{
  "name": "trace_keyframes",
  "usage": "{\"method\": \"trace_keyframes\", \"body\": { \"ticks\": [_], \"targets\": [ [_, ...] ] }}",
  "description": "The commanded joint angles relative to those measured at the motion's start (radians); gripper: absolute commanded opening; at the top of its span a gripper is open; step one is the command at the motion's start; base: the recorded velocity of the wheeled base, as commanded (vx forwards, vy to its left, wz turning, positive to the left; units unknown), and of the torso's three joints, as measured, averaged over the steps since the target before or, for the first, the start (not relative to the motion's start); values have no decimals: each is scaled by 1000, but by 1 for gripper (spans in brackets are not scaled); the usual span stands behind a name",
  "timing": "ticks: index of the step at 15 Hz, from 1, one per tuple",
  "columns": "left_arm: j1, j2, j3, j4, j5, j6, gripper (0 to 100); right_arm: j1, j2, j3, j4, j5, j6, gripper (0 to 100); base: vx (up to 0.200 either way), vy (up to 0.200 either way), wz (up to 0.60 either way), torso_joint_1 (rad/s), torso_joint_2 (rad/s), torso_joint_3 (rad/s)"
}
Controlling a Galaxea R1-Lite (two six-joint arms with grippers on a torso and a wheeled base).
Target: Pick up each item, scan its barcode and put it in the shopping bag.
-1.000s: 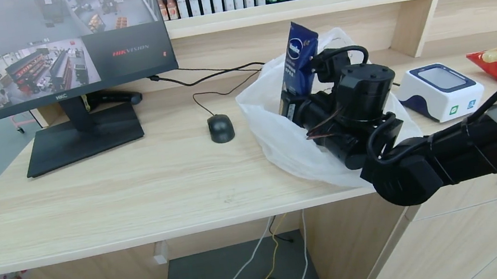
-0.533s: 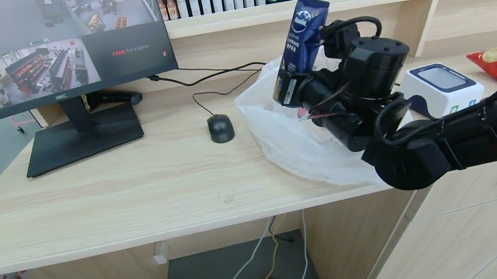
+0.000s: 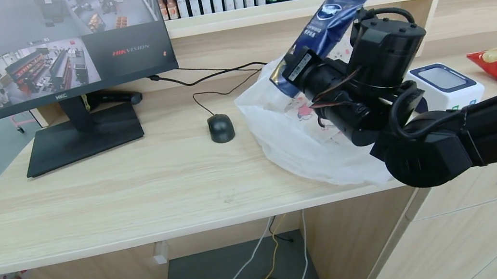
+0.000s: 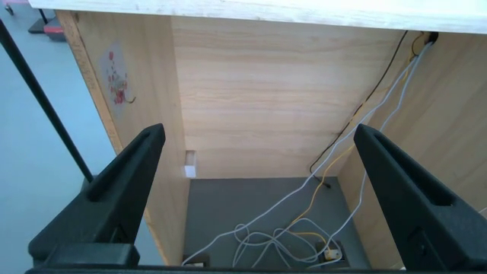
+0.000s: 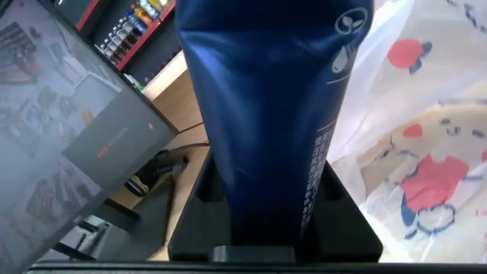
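Gripping the blue pouch [image 3: 327, 26] w/ right fingers [image 5: 342, 202] clamped on its lower end, tilted in air over the shopping bag [image 3: 287, 139] on the table [image 3: 139, 189], we reckon it best to lower it into the bag and let go.

The left gripper [image 4: 259, 137] (fingers spread wide) faces the wooden panel [image 4: 251, 68] under the desk, with tangled cables [image 4: 281, 236] lying on the floor.
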Motion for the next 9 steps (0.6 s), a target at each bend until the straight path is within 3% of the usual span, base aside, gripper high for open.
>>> {"method": "trace_keyframes", "body": {
  "ticks": [1,4,9],
  "targets": [
    [1,0,0,0,1,0,100,3,-9,12,30,-39,83,0,0,0,0,0,0,0],
    [0,0,0,0,1,0,100,1,-10,20,64,-64,165,0,0,0,0,0,0,0],
    [0,0,0,0,1,0,100,-22,2,37,67,-64,191,0,0,0,0,0,0,0]
  ]
}}
